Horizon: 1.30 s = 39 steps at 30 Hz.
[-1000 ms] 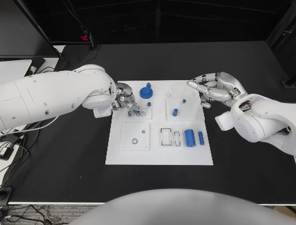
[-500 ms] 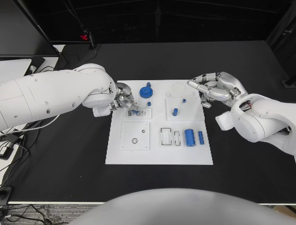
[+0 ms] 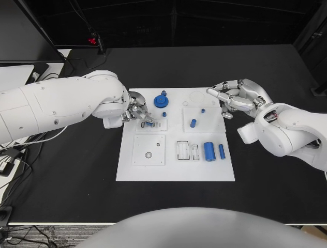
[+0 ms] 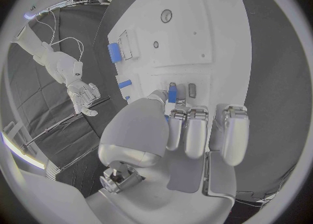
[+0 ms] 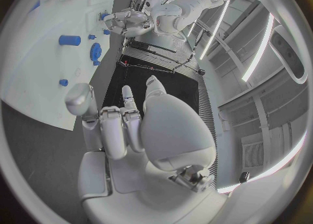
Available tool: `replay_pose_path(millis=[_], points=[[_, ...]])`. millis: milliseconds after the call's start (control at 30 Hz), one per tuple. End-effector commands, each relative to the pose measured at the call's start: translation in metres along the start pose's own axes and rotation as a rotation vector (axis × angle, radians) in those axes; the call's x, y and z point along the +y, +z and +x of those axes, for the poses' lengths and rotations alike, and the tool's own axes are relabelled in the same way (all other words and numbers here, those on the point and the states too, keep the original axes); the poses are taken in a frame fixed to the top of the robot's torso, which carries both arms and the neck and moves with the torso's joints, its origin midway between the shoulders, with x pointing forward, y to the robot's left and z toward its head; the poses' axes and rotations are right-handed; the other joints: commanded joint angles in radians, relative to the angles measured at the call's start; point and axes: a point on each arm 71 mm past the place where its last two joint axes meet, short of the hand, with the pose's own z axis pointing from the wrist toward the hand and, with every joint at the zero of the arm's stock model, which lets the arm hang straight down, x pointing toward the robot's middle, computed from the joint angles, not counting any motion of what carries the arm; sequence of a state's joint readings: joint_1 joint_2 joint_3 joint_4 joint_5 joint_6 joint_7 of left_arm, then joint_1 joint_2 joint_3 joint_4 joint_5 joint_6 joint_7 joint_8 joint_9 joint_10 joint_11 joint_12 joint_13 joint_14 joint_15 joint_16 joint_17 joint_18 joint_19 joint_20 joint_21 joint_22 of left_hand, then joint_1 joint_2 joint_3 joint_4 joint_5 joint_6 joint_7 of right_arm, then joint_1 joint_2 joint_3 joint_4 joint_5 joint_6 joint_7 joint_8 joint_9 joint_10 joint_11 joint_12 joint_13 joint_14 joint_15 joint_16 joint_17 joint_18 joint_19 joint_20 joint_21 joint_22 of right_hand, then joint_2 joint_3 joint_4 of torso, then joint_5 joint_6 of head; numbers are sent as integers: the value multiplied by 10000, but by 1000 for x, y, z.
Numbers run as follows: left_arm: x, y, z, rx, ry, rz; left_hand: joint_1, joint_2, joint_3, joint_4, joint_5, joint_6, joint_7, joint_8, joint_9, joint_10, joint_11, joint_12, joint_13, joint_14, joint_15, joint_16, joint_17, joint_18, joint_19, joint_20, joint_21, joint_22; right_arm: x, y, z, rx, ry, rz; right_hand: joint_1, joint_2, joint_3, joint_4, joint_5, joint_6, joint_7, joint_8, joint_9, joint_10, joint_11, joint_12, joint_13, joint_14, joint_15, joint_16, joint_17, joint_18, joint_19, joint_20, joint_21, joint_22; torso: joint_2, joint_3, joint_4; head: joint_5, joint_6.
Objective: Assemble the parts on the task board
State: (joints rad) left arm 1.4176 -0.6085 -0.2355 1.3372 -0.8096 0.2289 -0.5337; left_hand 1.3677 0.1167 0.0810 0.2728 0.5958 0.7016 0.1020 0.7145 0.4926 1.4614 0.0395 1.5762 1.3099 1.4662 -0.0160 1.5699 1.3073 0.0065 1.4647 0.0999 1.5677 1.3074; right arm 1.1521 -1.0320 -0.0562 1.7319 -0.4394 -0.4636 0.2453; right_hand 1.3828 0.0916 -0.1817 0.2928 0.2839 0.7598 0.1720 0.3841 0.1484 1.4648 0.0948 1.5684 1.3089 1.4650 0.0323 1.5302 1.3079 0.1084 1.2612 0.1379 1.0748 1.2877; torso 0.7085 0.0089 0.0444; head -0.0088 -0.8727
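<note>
The white task board (image 3: 175,170) lies mid-table. My left hand (image 3: 136,111) hovers over its upper-left module and pinches a small blue peg (image 4: 172,92) between thumb and finger, its tip close to the module's slots. My right hand (image 3: 235,98) hangs at the board's upper-right edge, fingers loosely apart and holding nothing. On the board are a round blue knob (image 3: 161,101), a short blue peg (image 3: 193,123), a thick blue cylinder (image 3: 209,151) and a thinner one (image 3: 222,151).
White slot frames (image 3: 187,151) sit left of the cylinders, and a square module with two holes (image 3: 149,150) lies at the lower left. Cables and a white box (image 3: 6,77) crowd the table's left edge. Black tabletop (image 3: 208,62) runs behind the board.
My left hand's fingers have shifted very slightly over the upper-left module with the peg. The right hand has stayed where it was.
</note>
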Motion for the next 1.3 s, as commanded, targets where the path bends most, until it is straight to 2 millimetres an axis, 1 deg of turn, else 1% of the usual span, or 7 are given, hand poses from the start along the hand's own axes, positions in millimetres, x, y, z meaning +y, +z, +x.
replay_pose_path(millis=[33, 200, 300, 467, 600, 867, 1300], points=[[1, 0, 0, 175, 134, -155, 242, 192, 28, 71, -69, 7, -66, 25, 15, 1094, -35, -54, 2609, 1046, -56, 9, 2635, -65, 1061, -39, 31, 2634, 2, 0, 2, 148, 61, -123, -3, 81, -53, -4, 5, -70, 15, 50, 13, 1059, 14, 24, 2619, 601, -18, -55, 1892, 135, -51, 3, -37, -15, 4, 2, 4, -5, 1], [2, 1, -1, 126, 99, -210, 238, 198, 41, 89, -73, 7, -66, 20, 18, 1094, -35, -54, 2609, 1046, -55, 9, 2635, -65, 1061, -38, 31, 2634, 2, -1, 1, 162, 66, -136, -32, 110, -77, -5, -18, -89, 15, 78, 15, 1059, 14, 24, 2619, 597, -17, -57, 1885, 134, -45, 4, -41, -13, 4, 1, 5, -36, 1], [2, 1, -1, 106, 83, -217, 238, 198, 41, 89, -73, 7, -66, 20, 18, 1094, -35, -54, 2609, 1046, -55, 9, 2635, -65, 1061, -38, 31, 2634, 2, -2, 1, 161, 64, -125, -41, 121, -84, -4, -24, -96, 15, 87, 16, 1059, 15, 24, 2619, 595, -17, -59, 1881, 134, -43, 4, -41, -13, 10, -8, -22, -33, 1], [2, 2, -1, 105, 74, -220, 239, 208, 58, 101, -70, 7, -68, 15, 21, 1094, -37, -54, 2609, 1046, -55, 9, 2635, -65, 1061, -38, 31, 2634, 2, -2, 0, 149, 60, -135, -48, 129, -90, -4, -29, -102, 16, 94, 16, 1059, 15, 24, 2619, 595, -17, -60, 1880, 130, -33, 5, -29, -5, -1, -6, -3, -53, 1], [2, 3, 0, 109, 72, -229, 239, 208, 58, 101, -70, 7, -68, 15, 21, 1094, -37, -54, 2609, 1046, -55, 9, 2635, -65, 1061, -38, 31, 2634, 2, -2, 1, 191, 76, -150, -63, 147, -101, -3, -30, -117, 16, 106, 17, 1059, 15, 24, 2619, 593, -16, -61, 1876, 132, -36, 5, -40, -9, 1, 20, 23, -57, 1], [2, 4, 1, 250, 152, -305, 232, 212, 72, 121, -73, 7, -66, 9, 25, 1094, -37, -54, 2609, 1046, -55, 9, 2635, -65, 1061, -37, 31, 2634, 3, -2, 2, 220, 86, -166, -66, 150, -103, -3, -30, -119, 16, 108, 17, 1059, 15, 24, 2619, 592, -16, -61, 1876, 132, -36, 5, -41, -9, -2, -6, 12, -53, 1], [0, 5, 3, 326, 191, -275, 222, 208, 74, 134, -79, 7, -65, 5, 26, 1094, -35, -54, 2609, 1046, -55, 9, 2635, -65, 1061, -37, 31, 2634, 3, -1, 3, 242, 93, -167, -81, 173, -113, -3, -25, -136, 18, 122, 17, 1059, 17, 24, 2619, 594, -16, -59, 1878, 135, -40, 5, -56, -15, -7, 7, 11, -53, 1]])
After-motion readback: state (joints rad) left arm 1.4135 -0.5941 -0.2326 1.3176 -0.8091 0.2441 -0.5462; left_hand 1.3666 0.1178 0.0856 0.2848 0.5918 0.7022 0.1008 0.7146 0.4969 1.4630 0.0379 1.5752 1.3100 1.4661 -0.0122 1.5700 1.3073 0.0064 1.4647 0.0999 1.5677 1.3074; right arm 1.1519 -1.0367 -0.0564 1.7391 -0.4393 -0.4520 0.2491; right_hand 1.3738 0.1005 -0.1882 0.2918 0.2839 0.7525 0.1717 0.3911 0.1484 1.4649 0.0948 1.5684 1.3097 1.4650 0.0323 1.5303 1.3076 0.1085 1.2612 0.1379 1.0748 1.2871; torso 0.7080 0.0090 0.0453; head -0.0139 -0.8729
